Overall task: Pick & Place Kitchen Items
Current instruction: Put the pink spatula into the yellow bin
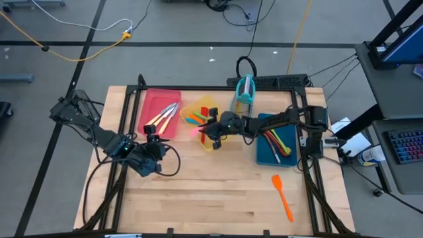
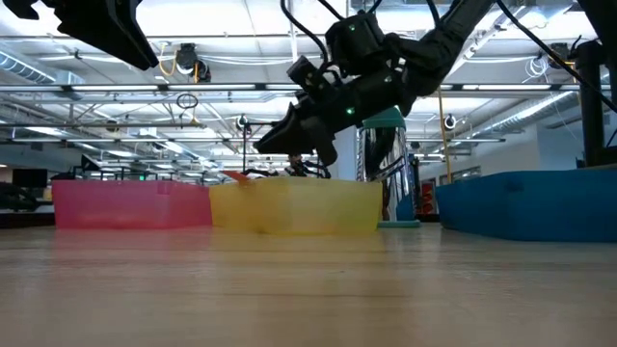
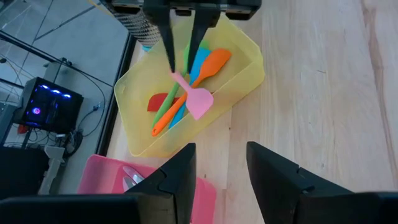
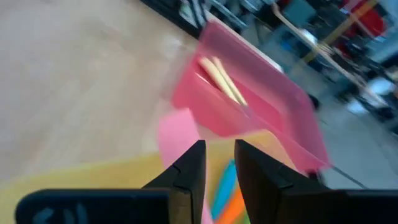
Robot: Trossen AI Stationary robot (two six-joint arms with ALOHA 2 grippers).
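Observation:
My right gripper (image 1: 210,134) is over the near end of the yellow tray (image 1: 213,144), shut on a pink spatula (image 3: 194,96). The tray holds orange, green, blue and red utensils (image 3: 186,87). My left gripper (image 3: 221,168) is open and empty, above the table by the near end of the red tray (image 1: 173,96). That tray holds cream-handled and metal pieces (image 1: 162,116). An orange spatula (image 1: 282,196) lies flat on the table at the near right. Several utensils lie in the blue tray (image 1: 264,155). My right gripper pinches the pink spatula's handle (image 3: 178,79) between its two fingers (image 3: 166,43), which come from the right and point mostly left. The spatula slants below the fingers, its blade (image 3: 200,104) lowest, over the tray's utensils. Whether the blade touches them I cannot tell.
The teal-framed upright holder (image 1: 244,92) stands at the far edge between the yellow and blue trays. The three trays sit side by side along the far half. Bare wood lies across the near half of the table (image 1: 211,198). Black frame rails run along the table's sides.

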